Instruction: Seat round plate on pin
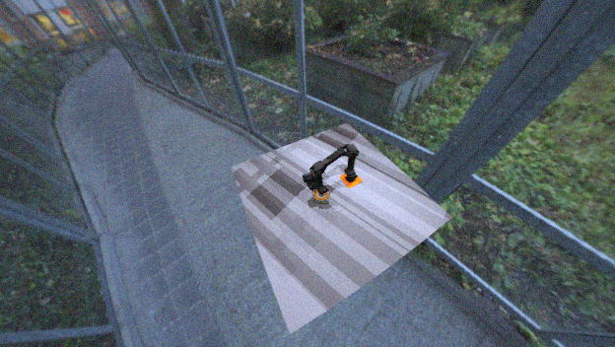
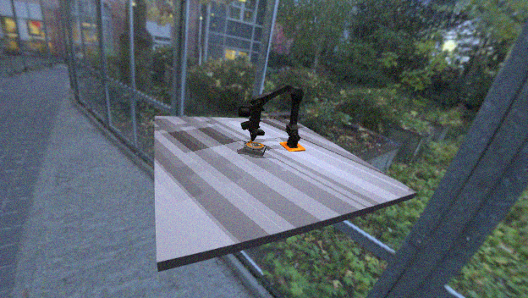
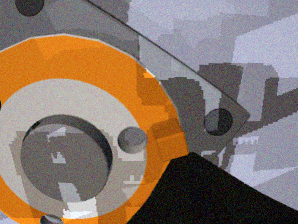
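The round plate [image 1: 321,198] [image 2: 255,146] [image 3: 65,55], an orange ring around a pale grey middle, sits over the square grey base [image 3: 75,19]. The post [image 3: 67,167] shows inside its large centre hole. The orange tab [image 3: 171,140] is at the plate's right rim in the wrist view, with the small round hole [image 3: 132,139] just inward of it. That hole looks grey inside; I cannot tell whether the pin is in it, or whether the plate is flat. My gripper [image 1: 321,190] [image 2: 253,140] [image 3: 183,162] is shut and empty, its black tip right beside the tab, perhaps touching it.
The base's corner holes [image 3: 218,121] lie outside the plate's rim. The arm stands on an orange mounting square [image 1: 351,180] [image 2: 293,146] close to the base. Striped shadows cross the pale table top [image 1: 315,251] [image 2: 237,203]. Another plate hole [image 3: 51,219] shows at the bottom of the wrist view.
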`<state>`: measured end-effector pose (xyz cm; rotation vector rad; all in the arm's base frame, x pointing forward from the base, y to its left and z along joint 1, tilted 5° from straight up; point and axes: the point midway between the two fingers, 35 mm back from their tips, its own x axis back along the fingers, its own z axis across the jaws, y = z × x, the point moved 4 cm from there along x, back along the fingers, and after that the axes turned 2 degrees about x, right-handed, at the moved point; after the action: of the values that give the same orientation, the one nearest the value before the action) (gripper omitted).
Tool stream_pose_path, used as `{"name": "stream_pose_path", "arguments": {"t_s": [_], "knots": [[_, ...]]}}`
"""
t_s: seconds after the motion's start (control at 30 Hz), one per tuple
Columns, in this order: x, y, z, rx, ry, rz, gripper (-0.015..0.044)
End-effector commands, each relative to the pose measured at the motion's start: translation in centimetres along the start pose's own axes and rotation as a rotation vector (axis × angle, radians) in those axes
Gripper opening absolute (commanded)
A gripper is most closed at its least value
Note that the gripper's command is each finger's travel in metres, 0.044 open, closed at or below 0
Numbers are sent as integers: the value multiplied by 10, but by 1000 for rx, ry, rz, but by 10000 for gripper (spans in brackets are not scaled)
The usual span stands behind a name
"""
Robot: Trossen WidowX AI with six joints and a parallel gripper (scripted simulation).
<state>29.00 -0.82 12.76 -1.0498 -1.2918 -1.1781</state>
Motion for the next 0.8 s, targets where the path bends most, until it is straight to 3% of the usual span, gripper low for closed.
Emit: {"name": "stream_pose_path", "arguments": {"t_s": [0.0, 0.77], "knots": [[2, 7, 0, 1, -3, -26, 0], [3, 23, 6, 1, -2, -28, 0]]}}
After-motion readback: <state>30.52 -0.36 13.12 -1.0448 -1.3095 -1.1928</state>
